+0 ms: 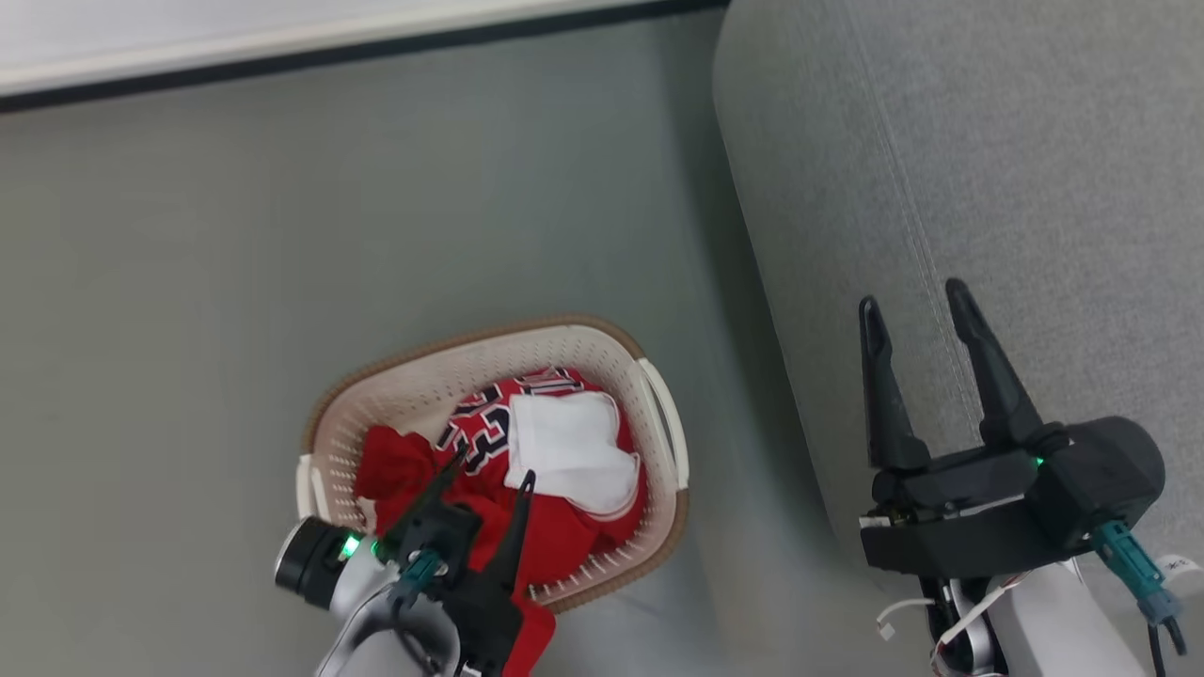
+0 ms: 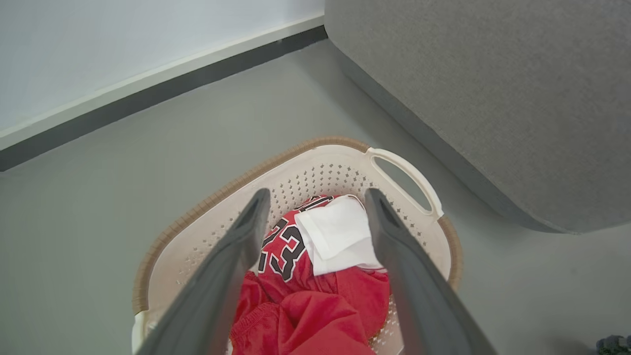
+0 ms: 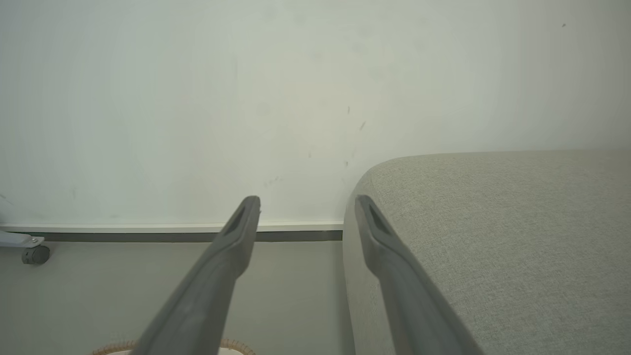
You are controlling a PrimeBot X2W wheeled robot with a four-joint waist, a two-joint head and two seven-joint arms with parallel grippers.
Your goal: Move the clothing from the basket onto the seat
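Observation:
The clothing (image 1: 555,480) is a red pile with a white panel and black-white numerals, lying inside the cream basket (image 1: 414,385) on the floor. In the left wrist view the clothing (image 2: 305,286) fills the basket (image 2: 315,167) bottom. My left gripper (image 1: 494,470) is moving, open, well above the pile, fingers spread, nothing between them; its two fingers frame the clothing as my left gripper (image 2: 318,197) looks down. My right gripper (image 1: 912,301) is open over the front edge of the grey seat (image 1: 988,169), holding nothing. The seat (image 3: 493,236) lies beneath and ahead of my right gripper (image 3: 305,202).
A white wall with a dark skirting strip (image 1: 282,56) runs along the back. Grey floor (image 1: 235,263) surrounds the basket, with a gap between basket and seat. A small castor wheel (image 3: 34,254) stands by the wall at far left.

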